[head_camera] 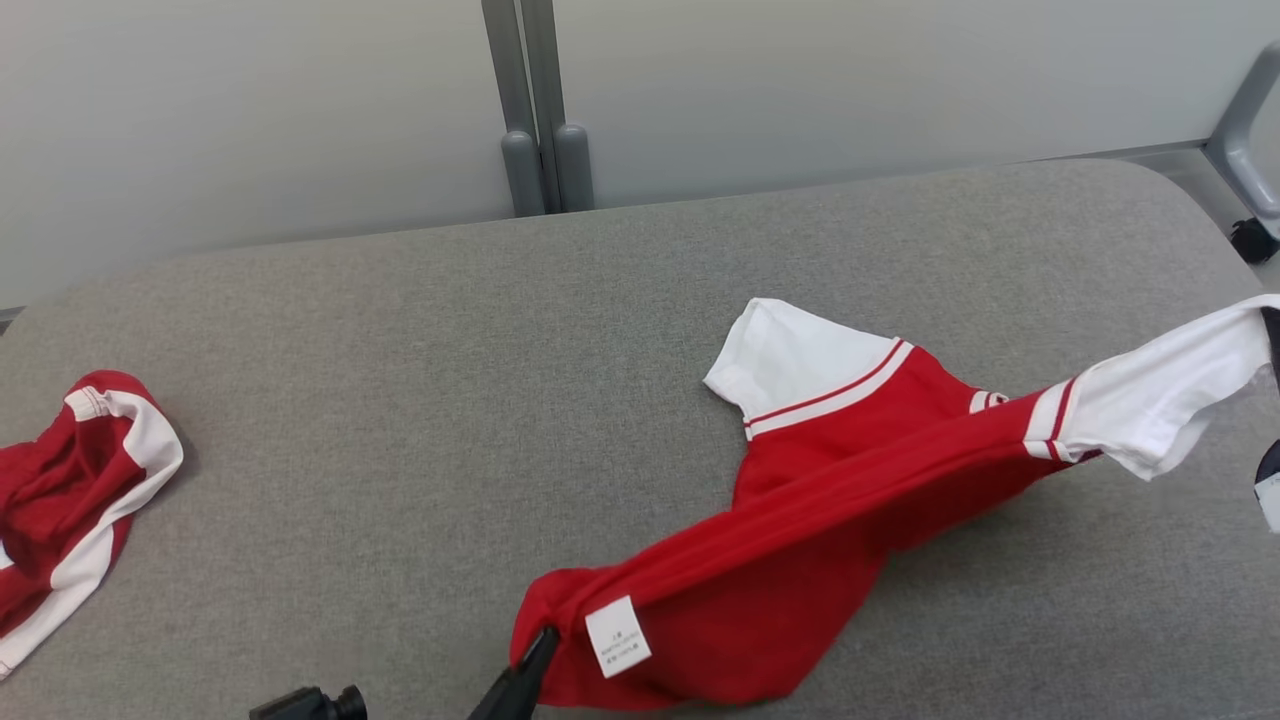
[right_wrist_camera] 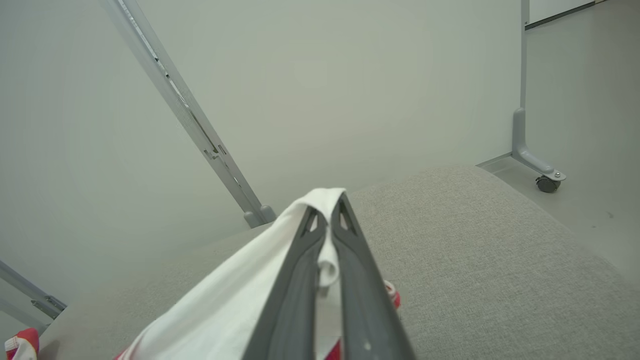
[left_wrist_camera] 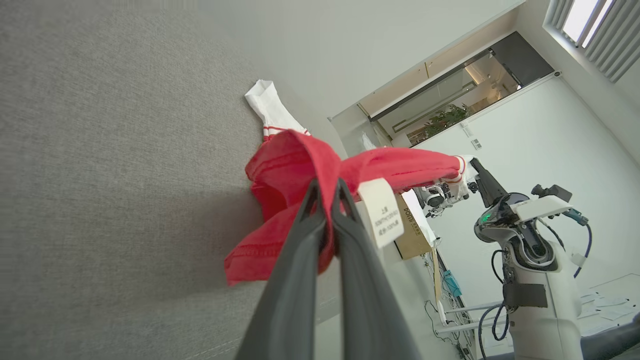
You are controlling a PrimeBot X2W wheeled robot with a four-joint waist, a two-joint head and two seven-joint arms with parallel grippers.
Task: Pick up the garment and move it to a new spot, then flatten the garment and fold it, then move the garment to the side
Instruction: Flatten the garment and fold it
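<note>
1. Left gripper (left_wrist_camera: 325, 187): shut tight on the red edge of the garment (head_camera: 820, 500), just beside the white tag (head_camera: 617, 636).
2. Right gripper (right_wrist_camera: 327, 202): shut tight on one white sleeve (right_wrist_camera: 225, 300).
3. Garment: pulled long between both grippers, other white sleeve (head_camera: 790, 360) lying on the grey desk (head_camera: 400, 350).
4. Far left on the desk: another red and white cloth (head_camera: 70, 480), crumpled, well apart.
</note>
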